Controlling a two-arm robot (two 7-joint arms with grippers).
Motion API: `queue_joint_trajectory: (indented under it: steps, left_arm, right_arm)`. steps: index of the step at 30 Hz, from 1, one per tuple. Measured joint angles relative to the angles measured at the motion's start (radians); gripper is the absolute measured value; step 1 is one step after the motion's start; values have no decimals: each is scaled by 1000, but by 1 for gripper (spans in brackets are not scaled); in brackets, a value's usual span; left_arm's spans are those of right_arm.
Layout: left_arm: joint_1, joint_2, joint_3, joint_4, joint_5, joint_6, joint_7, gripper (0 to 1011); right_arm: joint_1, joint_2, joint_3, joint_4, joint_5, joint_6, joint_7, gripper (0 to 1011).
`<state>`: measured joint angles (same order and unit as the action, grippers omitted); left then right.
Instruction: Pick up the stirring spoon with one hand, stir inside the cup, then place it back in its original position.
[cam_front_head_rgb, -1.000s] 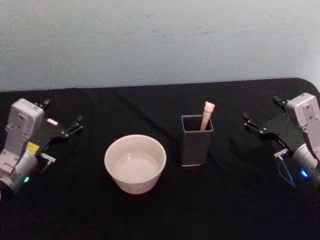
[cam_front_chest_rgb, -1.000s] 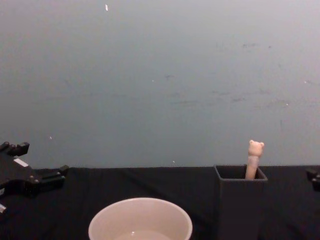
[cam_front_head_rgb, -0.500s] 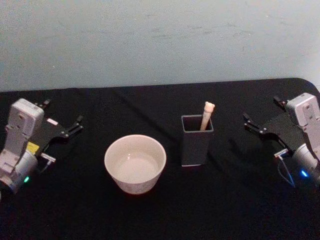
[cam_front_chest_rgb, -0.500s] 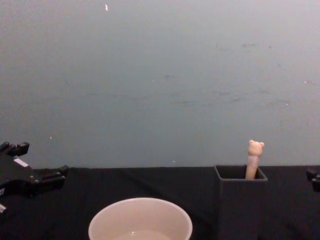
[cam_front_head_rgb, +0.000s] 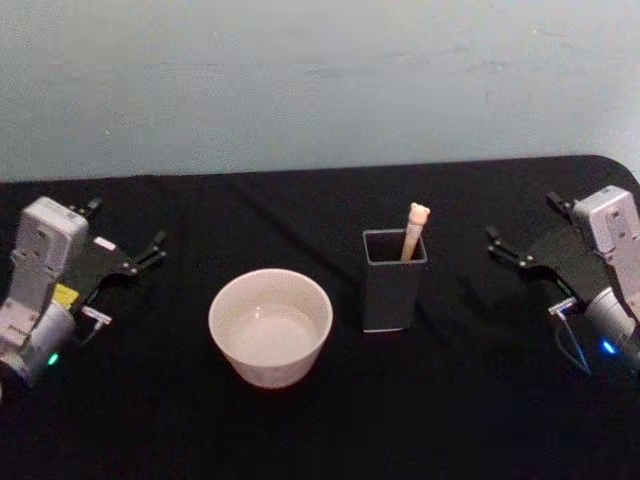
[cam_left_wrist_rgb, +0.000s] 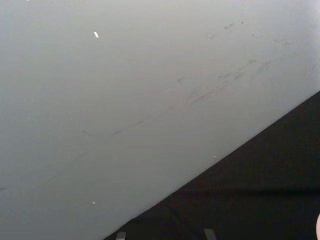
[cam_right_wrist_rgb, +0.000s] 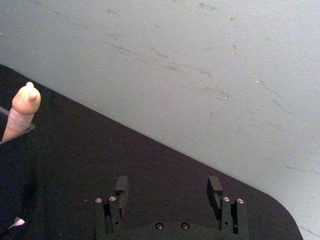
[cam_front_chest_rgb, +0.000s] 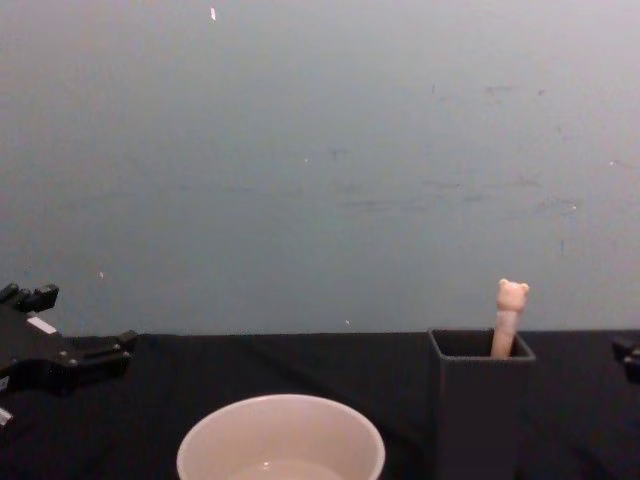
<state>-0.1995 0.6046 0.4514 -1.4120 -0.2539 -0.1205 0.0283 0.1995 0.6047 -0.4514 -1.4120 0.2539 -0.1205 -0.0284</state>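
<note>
Two idle hands; nothing has shifted in the last second.
Over the black surface (cam_front_head_rgb: 300, 430), left hand (cam_front_head_rgb: 128, 225) and right hand (cam_front_head_rgb: 522, 218) gape empty; between them the cup (cam_front_head_rgb: 270, 366), the holder (cam_front_head_rgb: 388, 296) nearer the right hand, the stirring spoon (cam_front_head_rgb: 414, 228) standing inside it.

A black-covered table (cam_front_head_rgb: 330, 430) carries the wide cream cup (cam_front_head_rgb: 270, 327) and, near its right, standing apart, the dark grey square holder (cam_front_head_rgb: 392, 290).

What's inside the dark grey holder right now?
The stirring spoon stands inside the holder, bear-head handle poking above the rim. Its bowl and neck are hidden by the walls.
</note>
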Motion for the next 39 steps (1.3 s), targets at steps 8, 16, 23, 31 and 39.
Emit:
queue_joint_trajectory:
  steps: [8, 16, 23, 31, 39]
  left_arm:
    - [0, 0, 0, 0, 0, 0, 0, 1001]
    - [0, 0, 0, 0, 0, 0, 0, 1001]
    - [0, 0, 0, 0, 0, 0, 0, 1001]
    - [0, 0, 0, 0, 0, 0, 0, 1001]
    - [0, 0, 0, 0, 0, 0, 0, 1001]
  right_arm:
    - [0, 0, 0, 0, 0, 0, 0, 1002]
    - [0, 0, 0, 0, 0, 0, 0, 1002]
    - [0, 0, 0, 0, 0, 0, 0, 1002]
    - [0, 0, 0, 0, 0, 0, 0, 1000]
    - [0, 0, 0, 0, 0, 0, 0, 1002]
